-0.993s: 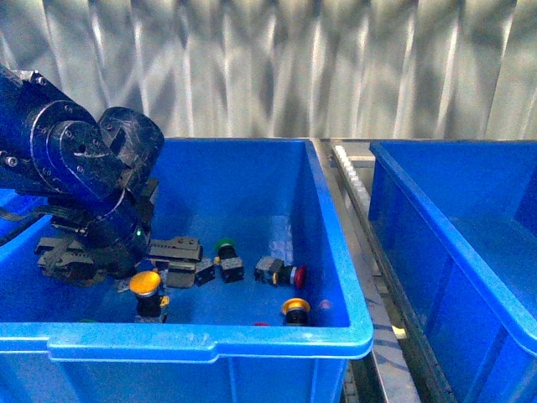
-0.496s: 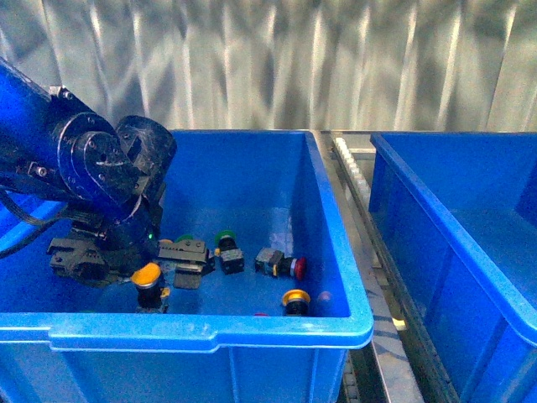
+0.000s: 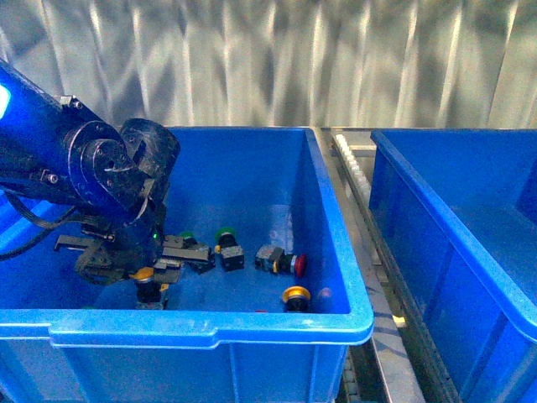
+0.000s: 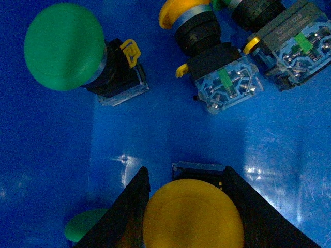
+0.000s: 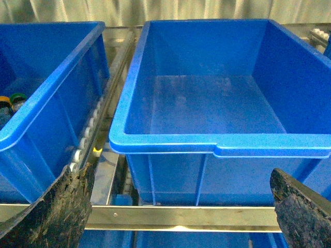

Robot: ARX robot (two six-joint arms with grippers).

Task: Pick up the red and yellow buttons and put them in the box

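Observation:
My left gripper (image 3: 148,275) reaches down into the near blue bin (image 3: 252,323) and is shut on a yellow button (image 4: 192,216), whose cap fills the gap between the black fingers (image 4: 132,206). Loose on the bin floor lie a red button (image 3: 295,264), another yellow button (image 3: 295,295) and a third yellow one (image 4: 189,20). The box (image 5: 217,147) stands empty to the right, also seen in the front view (image 3: 478,311). My right gripper (image 5: 178,217) hangs open in front of the box, holding nothing.
Green-capped switches (image 4: 64,46) (image 3: 225,236) and a black-and-grey switch body (image 4: 289,36) lie among the buttons. A metal roller rail (image 3: 357,180) runs between the two bins. A grey curtain closes the back.
The left arm has shifted slightly right and tipped lower in the bin, coming onto the yellow button. The loose buttons lie as before.

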